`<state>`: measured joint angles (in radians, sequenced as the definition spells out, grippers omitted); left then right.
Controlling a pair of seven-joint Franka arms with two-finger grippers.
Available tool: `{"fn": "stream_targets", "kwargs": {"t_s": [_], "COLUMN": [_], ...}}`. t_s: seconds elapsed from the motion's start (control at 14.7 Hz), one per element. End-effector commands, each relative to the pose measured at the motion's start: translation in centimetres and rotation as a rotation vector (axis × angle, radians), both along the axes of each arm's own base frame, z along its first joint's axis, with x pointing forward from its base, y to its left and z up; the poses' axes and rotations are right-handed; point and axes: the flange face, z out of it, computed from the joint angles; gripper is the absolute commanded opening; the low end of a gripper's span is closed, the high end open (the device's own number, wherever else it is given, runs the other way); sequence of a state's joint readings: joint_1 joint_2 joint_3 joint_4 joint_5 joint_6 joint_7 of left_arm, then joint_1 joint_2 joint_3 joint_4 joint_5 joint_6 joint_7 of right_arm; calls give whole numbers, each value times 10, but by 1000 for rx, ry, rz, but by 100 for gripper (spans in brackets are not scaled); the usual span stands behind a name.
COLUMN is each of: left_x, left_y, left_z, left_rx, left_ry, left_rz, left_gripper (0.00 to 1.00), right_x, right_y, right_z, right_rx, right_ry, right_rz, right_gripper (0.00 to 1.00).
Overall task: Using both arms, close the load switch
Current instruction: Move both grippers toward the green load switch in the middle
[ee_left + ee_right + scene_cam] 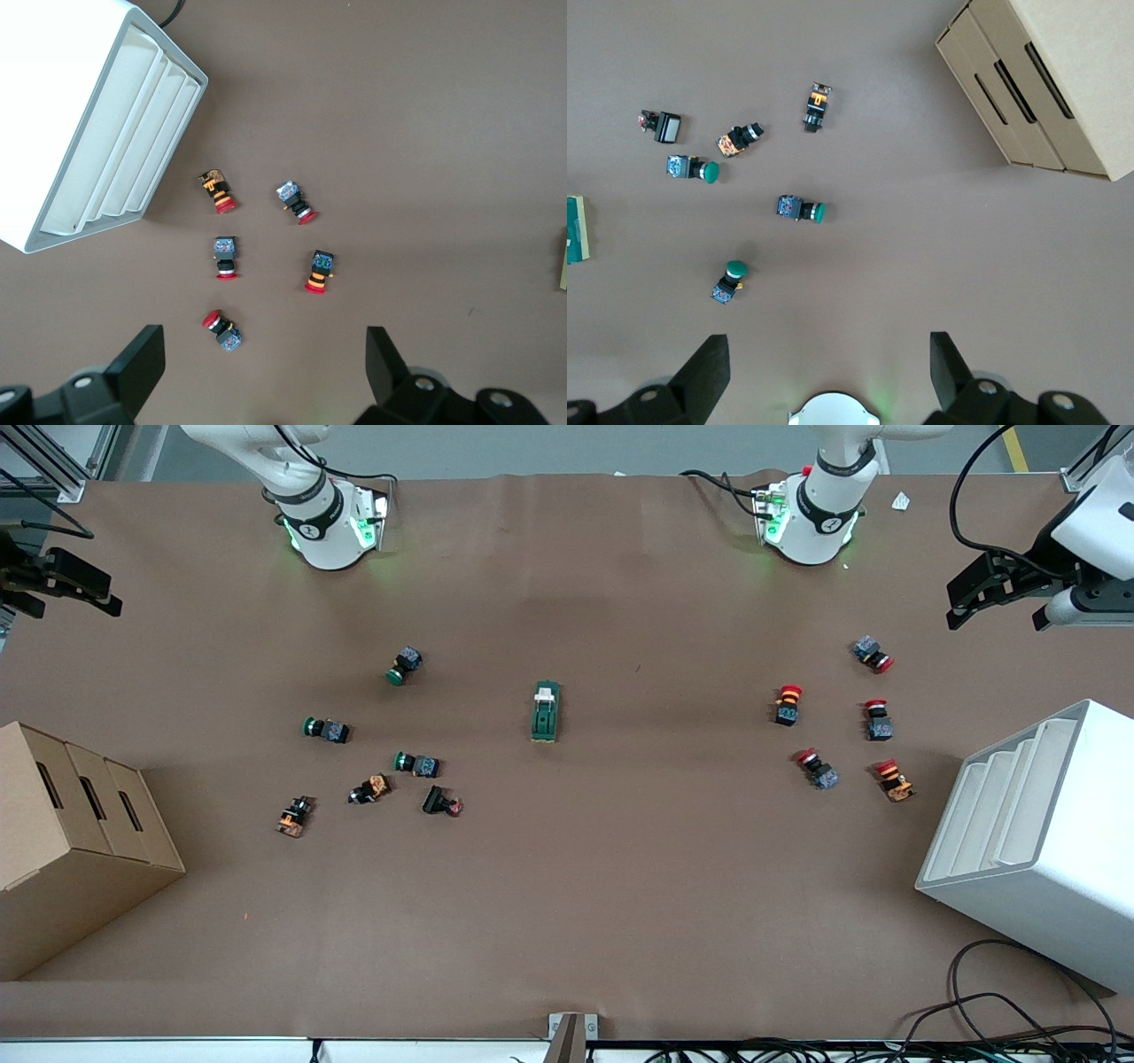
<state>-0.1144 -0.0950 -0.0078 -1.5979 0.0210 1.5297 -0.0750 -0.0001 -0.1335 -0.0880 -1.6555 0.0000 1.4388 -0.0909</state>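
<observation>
Overhead, the left gripper point(974, 598) and right gripper point(66, 584) waited with fingers spread wide, holding nothing, above each end of the brown table point(620, 886). The load switch point(546, 711) lay mid-table between green buttons point(327, 729) and red buttons point(788, 704), with a cardboard box point(71, 841) and a white rack point(1036, 841) at the table's ends.

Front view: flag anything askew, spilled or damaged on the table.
Nothing looks damaged or spilled. The load switch lies alone mid-table. Push buttons lie tipped on their sides in loose clusters. Both the left gripper and right gripper hang open, away from it.
</observation>
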Motion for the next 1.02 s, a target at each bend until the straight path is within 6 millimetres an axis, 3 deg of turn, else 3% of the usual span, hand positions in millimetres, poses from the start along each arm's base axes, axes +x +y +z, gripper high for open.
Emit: {"fn": "stream_targets", "kwargs": {"t_s": [0.0,0.2,0.48,0.61,0.82,0.89,0.95], "left_x": [-1,3,18,14,-8,-20,-32], "left_y": [-4,-15,-85,-145,-248,-283,-315], "left_z": [5,-2,-19,-33,-69,-83,-95], "left_rx": [21,17,16,-1,-40,-49,-50], "left_ry": [-5,6,15,-11,7,11,4], "left_rz": [-20,-25,-110,-85,50,96,133], "left_gripper": [100,100,100,100,100,100,100], "right_x": [-2,2,23,36,71,86,96], "right_y": [3,1,-1,-2,-10,-15,-15], "right_z": [5,1,-16,-31,-81,-113,-124], "right_rx": [7,3,-5,-6,-46,-76,-94], "right_ry": [-6,-1,27,50,137,189,200], "right_rz": [7,3,1,9,1,4,9], "right_gripper": [100,100,100,100,100,100,100]}}
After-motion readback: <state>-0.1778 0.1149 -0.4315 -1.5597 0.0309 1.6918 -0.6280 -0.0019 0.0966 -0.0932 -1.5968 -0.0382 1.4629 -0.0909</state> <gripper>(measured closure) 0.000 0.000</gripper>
